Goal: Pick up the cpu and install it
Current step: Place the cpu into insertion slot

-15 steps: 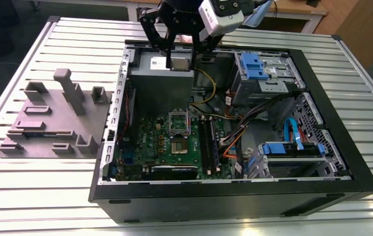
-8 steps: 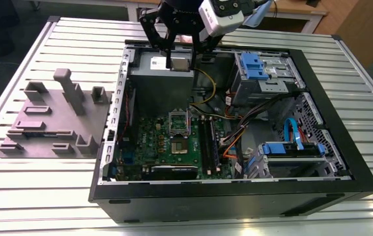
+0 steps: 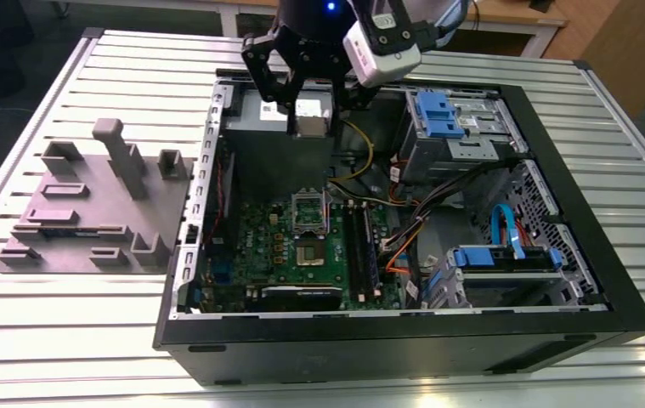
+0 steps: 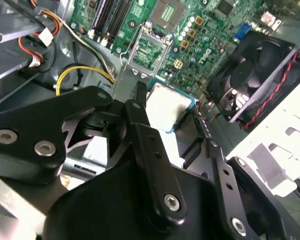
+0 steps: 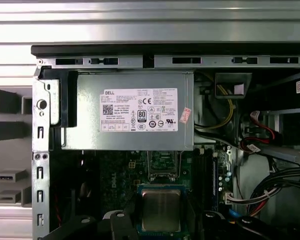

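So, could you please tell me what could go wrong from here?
The gripper holds the cpu by its edges above the open case, so it could slip or tilt. The socket has a metal bracket and a yellow cable nearby; the chip might catch there or seat crooked.

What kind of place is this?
Probably a lab or workshop bench for PC assembly: an open computer case on a slatted metal table, a grey fixture block beside it, the gripper holding the cpu above it.
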{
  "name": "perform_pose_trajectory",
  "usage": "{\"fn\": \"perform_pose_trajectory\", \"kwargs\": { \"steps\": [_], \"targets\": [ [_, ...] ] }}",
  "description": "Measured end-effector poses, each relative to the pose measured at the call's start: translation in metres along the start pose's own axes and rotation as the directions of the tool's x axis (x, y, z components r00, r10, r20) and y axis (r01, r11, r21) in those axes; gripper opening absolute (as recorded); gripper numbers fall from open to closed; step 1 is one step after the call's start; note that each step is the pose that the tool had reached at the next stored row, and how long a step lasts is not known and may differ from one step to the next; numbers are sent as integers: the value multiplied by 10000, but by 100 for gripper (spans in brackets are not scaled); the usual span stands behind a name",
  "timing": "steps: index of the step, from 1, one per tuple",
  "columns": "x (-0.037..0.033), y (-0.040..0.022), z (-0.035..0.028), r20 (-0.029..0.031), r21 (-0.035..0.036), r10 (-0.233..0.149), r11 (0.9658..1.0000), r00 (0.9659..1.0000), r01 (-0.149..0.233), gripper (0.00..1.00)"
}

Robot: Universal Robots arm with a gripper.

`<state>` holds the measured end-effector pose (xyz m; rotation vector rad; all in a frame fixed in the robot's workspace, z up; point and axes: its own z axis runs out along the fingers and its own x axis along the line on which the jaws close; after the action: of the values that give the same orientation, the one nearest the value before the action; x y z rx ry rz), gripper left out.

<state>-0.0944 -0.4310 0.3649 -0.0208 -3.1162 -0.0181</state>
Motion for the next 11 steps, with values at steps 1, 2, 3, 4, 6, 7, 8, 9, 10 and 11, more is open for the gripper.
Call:
{"fn": "perform_pose_trajectory", "kwargs": {
  "steps": [1, 2, 3, 4, 6, 7, 8, 9, 10, 11],
  "targets": [
    [0, -4, 18, 1, 0, 1, 10000, 10000, -1, 47],
    [-1, -9, 37, 0, 0, 1, 10000, 10000, -1, 47],
    [-2, -18, 55, 0, 1, 0, 10000, 10000, 0, 47],
    [-3, -43, 69, -2, 5, 1, 10000, 10000, -1, 47],
    [-4, -104, 89, 1, 0, 0, 10000, 10000, 0, 47],
    [-5, -124, 93, 1, -1, 0, 10000, 10000, 0, 47],
    [-5, -134, 93, 0, 2, 0, 10000, 10000, 0, 47],
    [-4, -135, 94, 1, 0, 0, 10000, 10000, 0, 47],
    [-4, -135, 94, 1, -1, 1, 10000, 10000, -1, 47],
    [-4, -135, 94, 1, 0, 1, 10000, 10000, -1, 47]
  ]
}}
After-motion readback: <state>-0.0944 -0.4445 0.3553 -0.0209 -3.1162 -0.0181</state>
